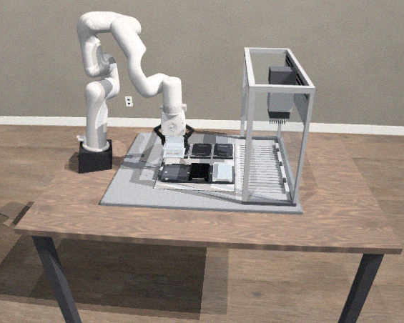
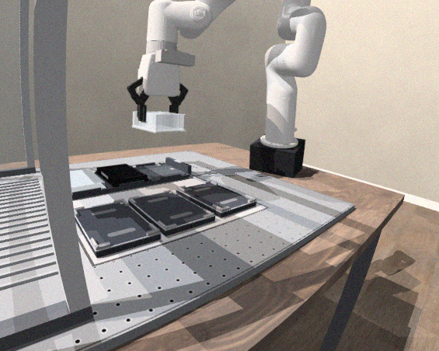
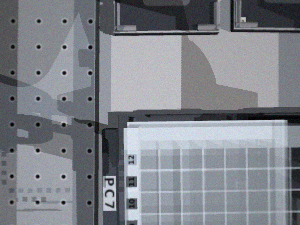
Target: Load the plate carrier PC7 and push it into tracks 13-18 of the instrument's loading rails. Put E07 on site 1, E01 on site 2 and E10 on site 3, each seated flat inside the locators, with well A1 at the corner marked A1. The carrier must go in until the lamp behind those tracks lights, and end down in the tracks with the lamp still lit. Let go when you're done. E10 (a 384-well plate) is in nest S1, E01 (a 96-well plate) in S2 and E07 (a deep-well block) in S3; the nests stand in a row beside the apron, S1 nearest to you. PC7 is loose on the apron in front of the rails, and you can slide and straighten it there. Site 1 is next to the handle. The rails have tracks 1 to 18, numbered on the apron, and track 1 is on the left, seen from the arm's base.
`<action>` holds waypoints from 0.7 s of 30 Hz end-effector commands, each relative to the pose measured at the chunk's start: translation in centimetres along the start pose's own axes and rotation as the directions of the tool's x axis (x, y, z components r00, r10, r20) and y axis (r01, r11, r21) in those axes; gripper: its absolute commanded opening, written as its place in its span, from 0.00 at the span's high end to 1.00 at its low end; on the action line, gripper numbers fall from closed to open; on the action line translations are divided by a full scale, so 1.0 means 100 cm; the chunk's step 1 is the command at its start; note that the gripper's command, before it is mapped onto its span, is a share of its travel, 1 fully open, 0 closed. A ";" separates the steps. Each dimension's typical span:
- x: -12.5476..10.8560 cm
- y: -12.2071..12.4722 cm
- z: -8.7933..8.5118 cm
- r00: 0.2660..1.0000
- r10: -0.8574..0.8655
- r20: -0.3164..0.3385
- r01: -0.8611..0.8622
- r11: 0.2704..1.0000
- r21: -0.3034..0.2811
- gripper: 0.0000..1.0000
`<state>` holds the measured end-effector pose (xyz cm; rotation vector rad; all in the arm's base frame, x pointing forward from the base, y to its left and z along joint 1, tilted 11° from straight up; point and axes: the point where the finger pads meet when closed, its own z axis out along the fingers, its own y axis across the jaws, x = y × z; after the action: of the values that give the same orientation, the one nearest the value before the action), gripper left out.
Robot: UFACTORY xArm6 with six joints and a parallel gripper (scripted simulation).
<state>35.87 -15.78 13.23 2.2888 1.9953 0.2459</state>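
My gripper (image 2: 158, 105) is shut on the deep-well block E07 (image 2: 158, 121), a translucent white block, and holds it level, well above the deck. It also shows in the top view (image 1: 174, 147). In the wrist view the block (image 3: 210, 169) hangs over the handle end of carrier PC7, whose label (image 3: 109, 193) shows beside it. The carrier lies on the apron in front of the rails. Its site 1 (image 1: 174, 172) is empty, a black plate (image 1: 199, 171) sits on site 2 and a white plate (image 1: 223, 172) on site 3.
Three dark nests (image 2: 115, 227), (image 2: 169, 211), (image 2: 218, 198) stand empty in a row beside the apron. The instrument frame (image 1: 276, 125) rises over the loading rails (image 1: 263, 168), with a grey head hanging inside. A frame post (image 2: 55, 155) stands close to the nests.
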 end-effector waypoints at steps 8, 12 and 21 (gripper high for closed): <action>0.000 0.001 0.018 1.000 0.000 0.001 0.000 1.000 -0.003 1.00; 0.000 0.001 0.023 1.000 0.000 0.001 0.000 1.000 -0.003 1.00; 0.000 0.001 0.036 1.000 0.000 0.001 0.000 1.000 -0.003 1.00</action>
<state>36.42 -15.67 10.18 2.2891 1.9954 0.2457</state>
